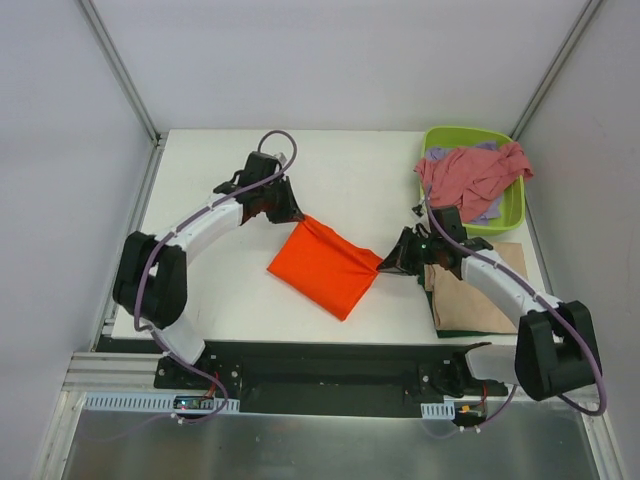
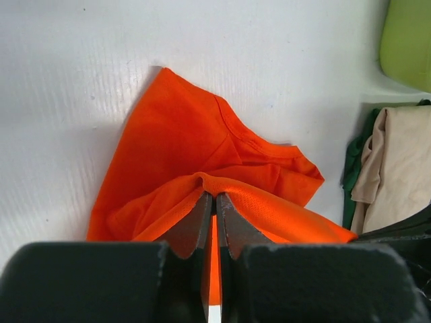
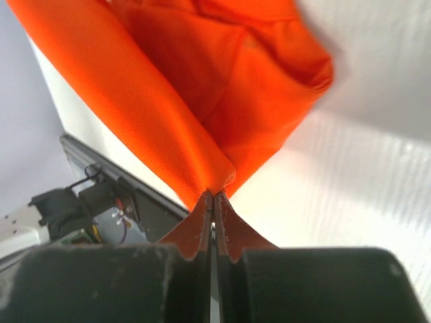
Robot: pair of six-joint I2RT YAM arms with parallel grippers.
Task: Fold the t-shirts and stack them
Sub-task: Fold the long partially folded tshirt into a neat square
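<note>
Top external view: the orange t-shirt (image 1: 325, 265), folded into a rough rectangle, is lying near the middle of the white bench (image 1: 350, 170), set at a slant to its edges. The left end effector (image 1: 290, 212) is clenching the shirt's far left corner. The right end effector (image 1: 385, 265) is clenching its right corner. A lime-green tub (image 1: 515, 205) is sitting at the far right corner of the bench. It is holding a crumpled dusty pink t-shirt (image 1: 470, 175), with a lavender t-shirt (image 1: 487, 212) showing beneath it. A folded tan t-shirt (image 1: 480, 295) is lying by the near right edge on top of a dark green t-shirt (image 1: 470, 331), partly under the right arm. Left wrist view: the left end effector (image 2: 214, 196) is pinching a raised fold of the orange t-shirt (image 2: 182, 128), jaws pressed together on the cloth. The collar and the rest of the shirt are spreading out on the bench beyond. The tan t-shirt (image 2: 397, 161), the dark green t-shirt (image 2: 353, 161) and the tub (image 2: 407, 40) are showing at the right. Right wrist view: the right end effector (image 3: 212, 195) is gripping a gathered corner of the orange t-shirt (image 3: 222, 81), jaws tight on it, the cloth fanning away above the bench (image 3: 363, 182).
</note>
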